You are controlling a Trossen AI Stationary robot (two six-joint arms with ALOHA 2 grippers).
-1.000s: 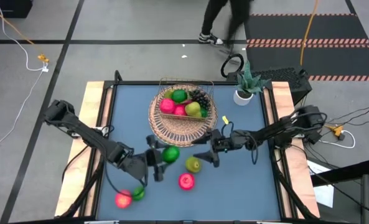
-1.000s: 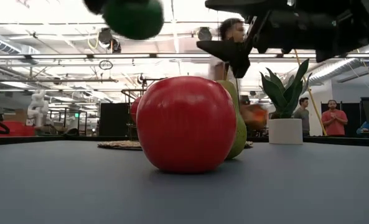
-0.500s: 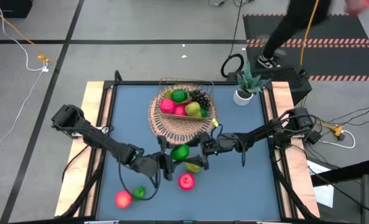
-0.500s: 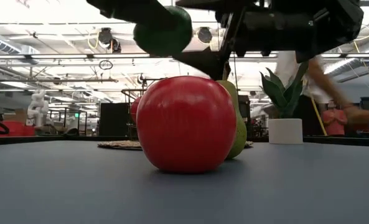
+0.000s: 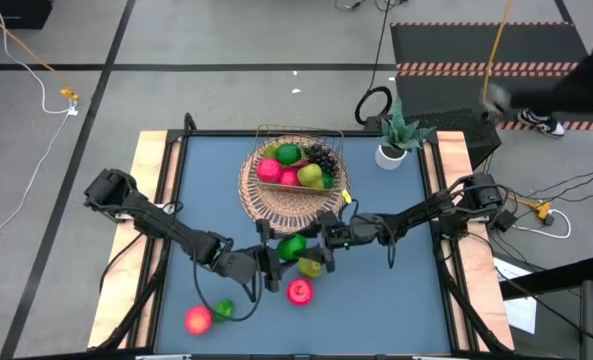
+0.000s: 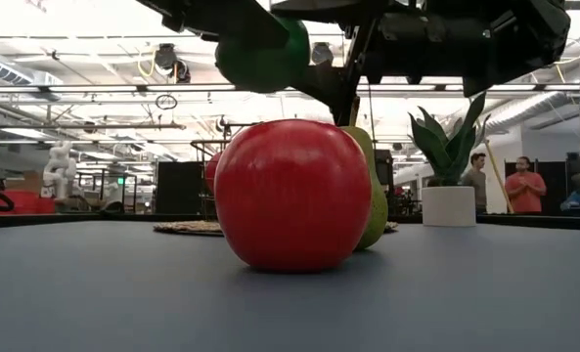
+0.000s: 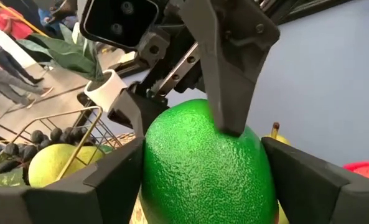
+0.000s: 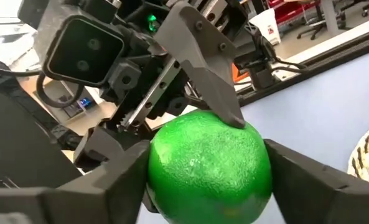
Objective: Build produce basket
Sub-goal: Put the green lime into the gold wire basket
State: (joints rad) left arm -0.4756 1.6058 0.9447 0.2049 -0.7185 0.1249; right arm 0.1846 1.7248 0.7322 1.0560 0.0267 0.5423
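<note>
A green lime [image 5: 292, 246] hangs in the air just in front of the basket [image 5: 266, 205], above a pear [image 5: 312, 266] that lies on the table. My left gripper [image 5: 278, 260] reaches it from the table's left and my right gripper [image 5: 318, 240] from the right; both are shut on it. The wicker basket holds pink apples, green fruits and a dark grape bunch. A red apple [image 5: 299, 291] rests on the table nearer the front. In the low view the lime [image 6: 260, 59] hangs above that apple [image 6: 291, 196]. My left gripper pinches the lime between its two fingers [image 7: 109, 180] on opposite sides [image 7: 156, 174]. The fingers come nearly level from the table's left. The lime is lifted clear of the table. My right gripper pinches the same lime on two other opposite sides [image 8: 165, 168] between its fingers [image 8: 296, 174]. They come level from the table's right, crosswise to the left fingers. One left finger [image 8: 209, 93] lies over the lime's top in this view.
Another red apple [image 5: 198, 320] and a small green fruit [image 5: 223, 310] lie near the front left. A white pot with a green plant [image 5: 391, 152] stands at the far right corner. Bare blue table lies left and right of the arms. People stand beyond the table.
My left gripper has carried the lime toward the table's right and a little down, rolling its wrist. My right gripper has come toward the table's left to meet it, and its fingers now stand on the lime. Both have moved only a little in the last half second.
</note>
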